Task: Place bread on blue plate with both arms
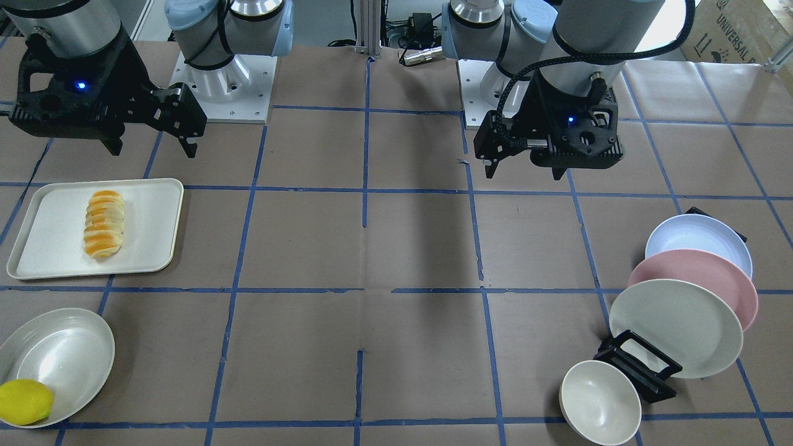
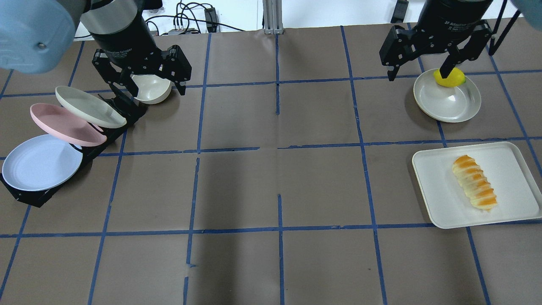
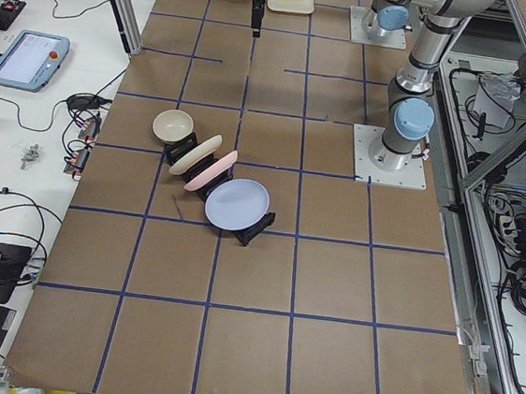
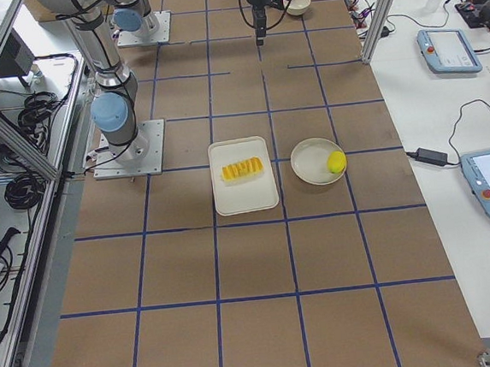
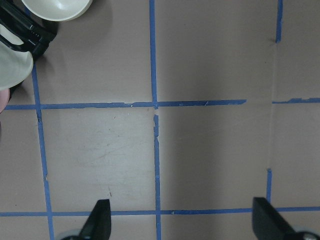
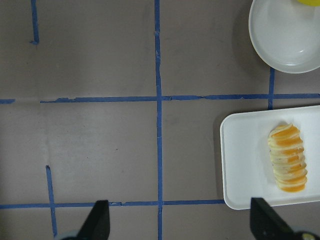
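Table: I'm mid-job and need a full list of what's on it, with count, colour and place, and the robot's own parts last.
bread: one, orange and cream stripes, lying on the tray
tray: one, white, robot's right side
lemon: one, yellow, at the dish's far rim
dish: one, off-white, beyond the tray
blue plate: one, pale blue, tilted in the rack, nearest the robot
pink plate: one, pink, next in the rack
cream plate: one, cream, last in the rack
rack: one, black, robot's left side
bowl: one, cream, beside the rack's far end
left gripper: one, black, open, empty, above bare table
right gripper: one, black, open, empty, above bare table
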Available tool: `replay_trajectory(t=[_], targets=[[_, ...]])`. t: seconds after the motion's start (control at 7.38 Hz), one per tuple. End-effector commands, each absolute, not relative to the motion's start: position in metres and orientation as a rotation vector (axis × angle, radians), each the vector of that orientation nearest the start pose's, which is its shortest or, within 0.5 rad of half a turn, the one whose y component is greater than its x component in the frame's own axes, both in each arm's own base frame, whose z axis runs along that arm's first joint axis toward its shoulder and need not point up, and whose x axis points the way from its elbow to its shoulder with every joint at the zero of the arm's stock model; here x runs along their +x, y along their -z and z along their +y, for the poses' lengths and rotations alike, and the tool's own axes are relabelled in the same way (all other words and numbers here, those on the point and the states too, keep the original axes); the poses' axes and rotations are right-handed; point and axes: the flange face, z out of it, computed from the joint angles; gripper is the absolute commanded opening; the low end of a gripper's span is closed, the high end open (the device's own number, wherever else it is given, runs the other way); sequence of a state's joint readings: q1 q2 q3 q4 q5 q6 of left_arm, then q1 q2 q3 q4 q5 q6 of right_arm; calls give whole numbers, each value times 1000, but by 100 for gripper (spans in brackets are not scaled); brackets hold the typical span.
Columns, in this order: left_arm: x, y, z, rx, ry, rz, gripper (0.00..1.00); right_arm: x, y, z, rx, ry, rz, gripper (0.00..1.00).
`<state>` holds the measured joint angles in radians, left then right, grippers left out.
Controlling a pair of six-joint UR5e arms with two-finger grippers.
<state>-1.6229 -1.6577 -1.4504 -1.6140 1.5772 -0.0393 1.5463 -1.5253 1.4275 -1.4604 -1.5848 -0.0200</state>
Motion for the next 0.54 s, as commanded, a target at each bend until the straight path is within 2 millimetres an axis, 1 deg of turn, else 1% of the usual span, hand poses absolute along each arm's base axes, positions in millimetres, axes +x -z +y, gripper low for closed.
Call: replay_trajectory(t=[0.0, 0.14, 0.27, 0.41], targets=[[-158, -497, -523, 17, -33, 3133, 99, 119, -522, -512, -5, -30, 3156, 99], [-149, -504, -527, -5, -9, 3132, 99, 114, -517, -513, -5, -47, 3157, 99], [-118, -505, -532, 29, -24, 3133, 99, 108, -501, -511, 6, -92, 3170, 99], [-67, -510, -533, 77, -54, 3136, 99, 86, -485, -511, 61, -139, 3203, 99]])
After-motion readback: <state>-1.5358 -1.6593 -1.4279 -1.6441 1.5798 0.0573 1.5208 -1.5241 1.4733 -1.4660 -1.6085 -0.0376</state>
